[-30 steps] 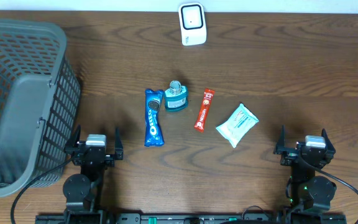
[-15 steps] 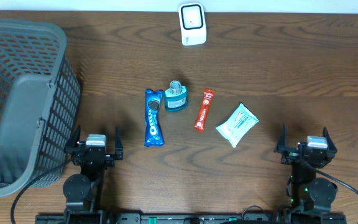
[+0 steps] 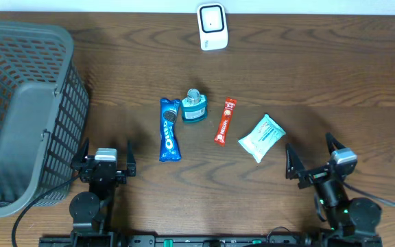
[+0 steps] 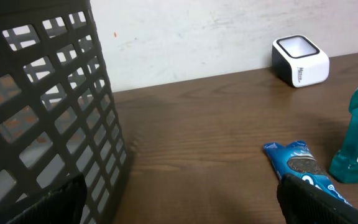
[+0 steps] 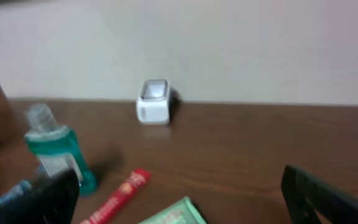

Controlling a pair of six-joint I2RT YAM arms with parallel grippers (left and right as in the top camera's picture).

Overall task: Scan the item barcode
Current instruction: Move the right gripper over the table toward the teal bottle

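Overhead view, read from left to right. A grey mesh basket [image 3: 19, 103] fills the left edge of the wooden table [image 3: 321, 75]. Just beside it the left gripper [image 3: 106, 147] rests near the front edge, jaws spread wide and holding nothing.

Four goods lie in a loose row at mid-table, none touching a gripper:
- a blue Oreo pack [image 3: 170, 130] lying lengthwise;
- a teal mouthwash bottle [image 3: 195, 106] just beside the Oreo pack's far end;
- a red stick sachet [image 3: 225, 121];
- a pale green wipes pack [image 3: 261, 137], set askew.

The white barcode scanner [image 3: 212, 26] stands at the far edge, behind the bottle and sachet and well apart from both arms.

At right, the right gripper [image 3: 308, 141] is angled inward toward the wipes pack, jaws fully parted and empty. Its wrist view shows the scanner, bottle, sachet and a corner of the wipes pack ahead of the fingers.

The step in hand appears to be the reach for an item, most likely the wipes pack, which lies nearest.

To do this well, the open jaws should straddle the pack across its narrower dimension and close on the soft edges without crumpling the printed face. No barcode can be made out on any item, so the pack may need turning before it faces the scanner window. The approach should stay clear of the sachet.
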